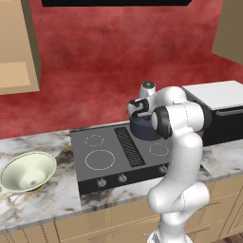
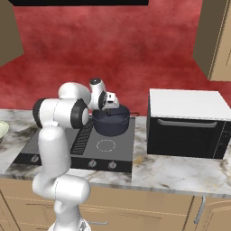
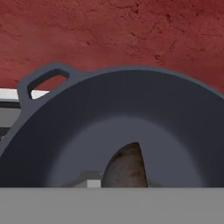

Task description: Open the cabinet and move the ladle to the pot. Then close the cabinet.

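The dark blue-grey pot stands on the back right burner of the stove. My gripper hangs just over its rim, pointing down into it. In the hand view the pot lies close below, one side handle at the upper left. The reddish-brown ladle pokes up from where my fingertips are, over the pot's floor, and the gripper is shut on it. A tan wall cabinet hangs at the upper left and another at the upper right; I cannot tell how their doors stand.
A black cooktop with front knobs sits in the marble counter. A pale green bowl rests on the counter to its left. A black and white microwave stands right of the stove. Tan drawers run under the counter.
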